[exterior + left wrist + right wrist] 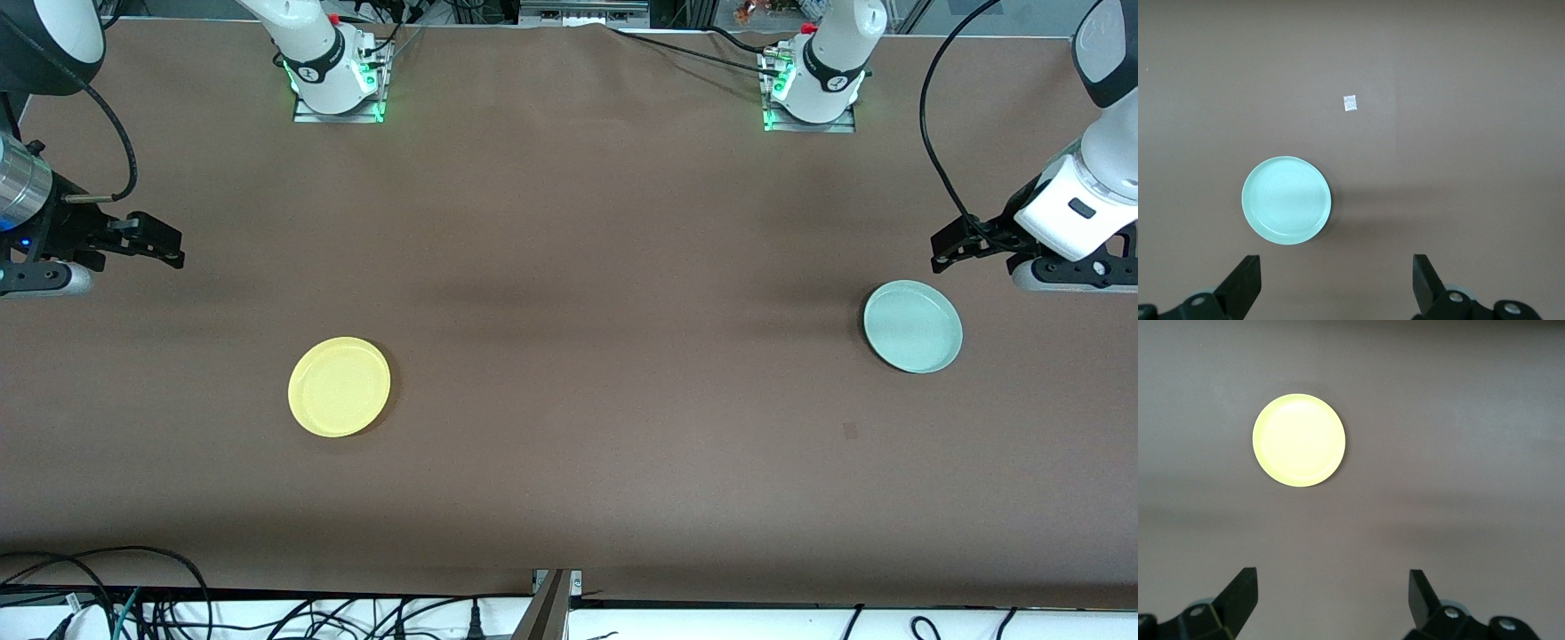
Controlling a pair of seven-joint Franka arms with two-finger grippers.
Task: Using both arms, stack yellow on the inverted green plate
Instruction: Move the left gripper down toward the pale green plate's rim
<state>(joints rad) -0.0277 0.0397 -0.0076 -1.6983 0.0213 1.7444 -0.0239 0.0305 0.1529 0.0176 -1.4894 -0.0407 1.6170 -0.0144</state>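
the plate (pixel 339 387) toward the right arm's end is plain bright yellow; the green plate (pixel 913 325) is pale mint. the tabletop (pixel 569 356) is flat brown, with one small whitish square mark (pixel 1350 103). both arms are white with black grippers.

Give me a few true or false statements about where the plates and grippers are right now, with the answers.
1. The yellow plate sits on the green plate. False: they lie far apart on the table.
2. The green plate lies toward the left arm's end. True.
3. The right gripper holds the yellow plate. False: it is open and empty.
4. The left gripper is open. True.
5. The yellow plate lies nearer the front camera than the green plate. True.
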